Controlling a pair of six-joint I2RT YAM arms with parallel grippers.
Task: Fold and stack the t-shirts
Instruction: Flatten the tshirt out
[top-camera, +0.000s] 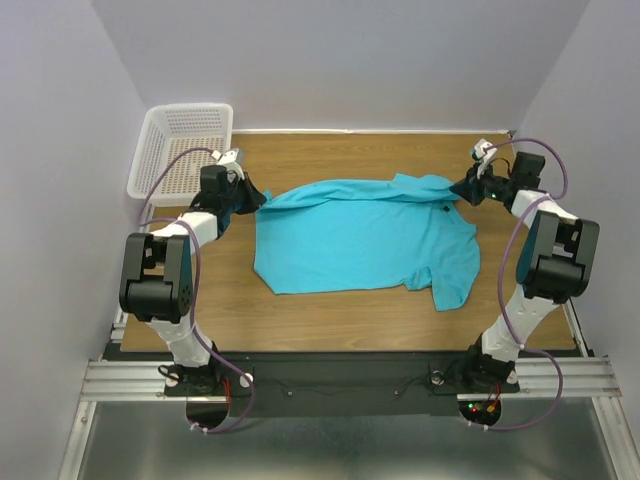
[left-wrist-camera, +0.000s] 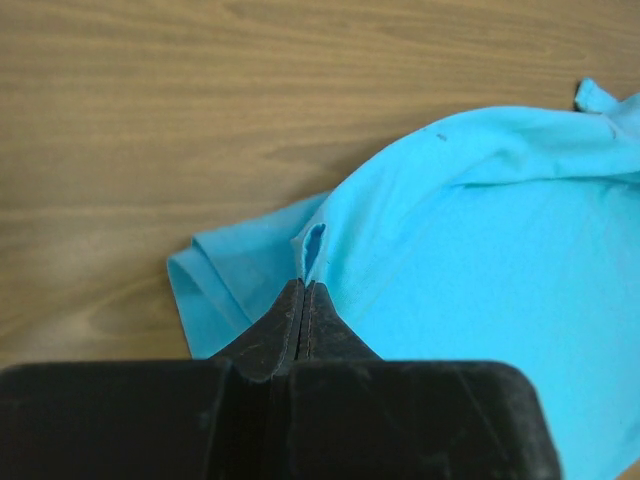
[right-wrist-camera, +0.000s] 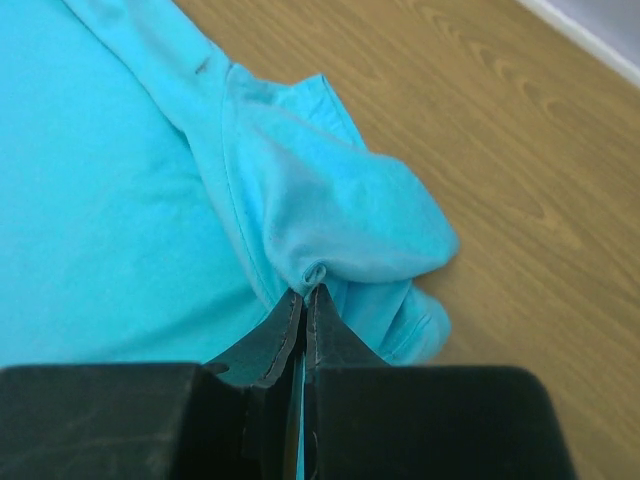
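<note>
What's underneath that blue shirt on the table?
Wooden table shows all around the t-shirt, which lies on it. Its far edge is folded over, pinched at each end by the left gripper and right gripper. Anything beneath the cloth is covered.

The soft, matt turquoise cloth t-shirt (top-camera: 365, 240) lies on a smooth wood-grain tabletop (top-camera: 330, 310) (beside a white plastic mesh basket (top-camera: 182, 148)).

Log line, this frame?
left gripper: shut on shirt | right gripper: shut on shirt | shirt: spread on table | basket: far left
</note>
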